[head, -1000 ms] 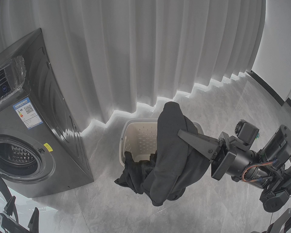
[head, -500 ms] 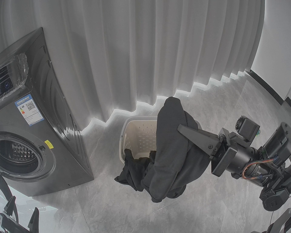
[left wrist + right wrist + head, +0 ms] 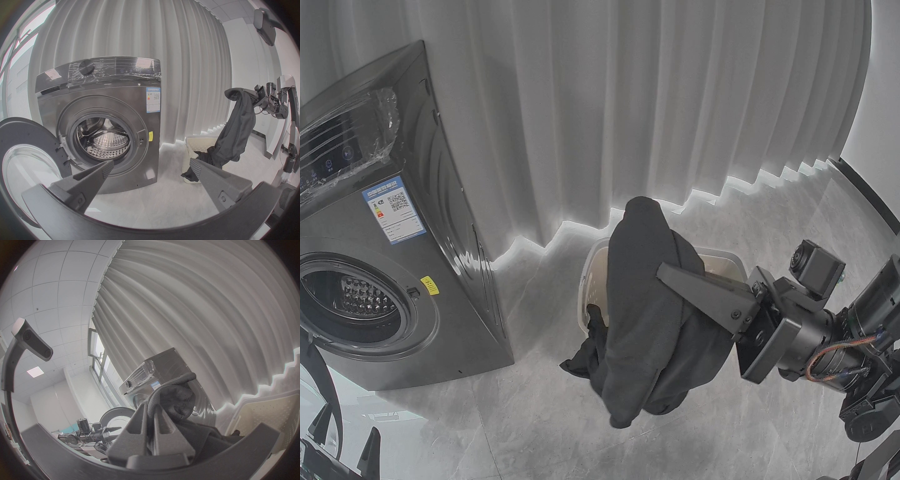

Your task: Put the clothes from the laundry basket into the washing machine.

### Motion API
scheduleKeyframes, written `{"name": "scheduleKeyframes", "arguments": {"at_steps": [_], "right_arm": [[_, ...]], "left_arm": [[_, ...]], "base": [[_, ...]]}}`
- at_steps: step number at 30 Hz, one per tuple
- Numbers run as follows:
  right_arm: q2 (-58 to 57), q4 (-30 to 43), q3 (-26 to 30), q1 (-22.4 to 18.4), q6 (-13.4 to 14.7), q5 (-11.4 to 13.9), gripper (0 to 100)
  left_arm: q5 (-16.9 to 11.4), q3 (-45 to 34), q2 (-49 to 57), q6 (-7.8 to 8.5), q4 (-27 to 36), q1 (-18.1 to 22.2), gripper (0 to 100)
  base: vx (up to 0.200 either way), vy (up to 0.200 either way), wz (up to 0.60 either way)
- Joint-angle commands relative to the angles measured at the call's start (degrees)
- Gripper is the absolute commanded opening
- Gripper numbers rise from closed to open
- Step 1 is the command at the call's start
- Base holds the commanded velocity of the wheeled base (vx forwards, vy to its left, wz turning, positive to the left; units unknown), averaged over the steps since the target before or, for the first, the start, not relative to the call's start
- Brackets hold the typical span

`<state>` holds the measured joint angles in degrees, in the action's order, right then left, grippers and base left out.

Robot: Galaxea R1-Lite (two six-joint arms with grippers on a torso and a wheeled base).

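Plainly, one drape of dark clothes (image 3: 640, 294), soft and thickly folded, hangs from the right end effector (image 3: 664, 270). Its two wedge-shaped fingers are pinched tight on the cloth's top. The lower end trails over the rim of the single laundry basket (image 3: 584, 294), a pale perforated plastic tub on the marbled floor (image 3: 550, 406). One washing machine (image 3: 425, 350), grey metal with a round drum mouth, has its circular door (image 3: 28, 156) swung wide. The left end effector (image 3: 151, 165) is spread apart, empty, before the machine.
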<state>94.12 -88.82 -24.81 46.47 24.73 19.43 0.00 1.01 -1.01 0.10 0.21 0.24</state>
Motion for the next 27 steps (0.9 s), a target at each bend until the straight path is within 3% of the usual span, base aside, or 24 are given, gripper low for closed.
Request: {"name": "scheduleKeyframes", "arguments": {"at_steps": [1,5,12,21,27], "right_arm": [[-1.4,0.0,0.6,0.8,0.1,0.3,0],[-1.3,0.0,1.6,1.3,0.0,1.7,0],[-0.9,-0.1,2.1,1.8,-0.3,1.8,0],[-0.5,0.0,2.3,1.4,-0.2,1.8,0],[1.1,0.1,2.4,1.2,-0.5,1.8,0]], "left_arm": [[0.0,-1.0,1.0,-0.01,0.0,0.0,100],[0.0,-1.0,1.0,-0.01,0.1,0.0,100],[0.0,-1.0,1.0,-0.01,0.0,0.0,100],[0.0,-1.0,1.0,-0.01,0.0,0.0,100],[0.0,-1.0,1.0,-0.01,0.1,0.0,100]], "base": [[0.0,0.0,0.0],[0.0,0.0,0.0],[0.0,0.0,0.0],[0.0,0.0,0.6],[0.0,0.0,0.0]]}}
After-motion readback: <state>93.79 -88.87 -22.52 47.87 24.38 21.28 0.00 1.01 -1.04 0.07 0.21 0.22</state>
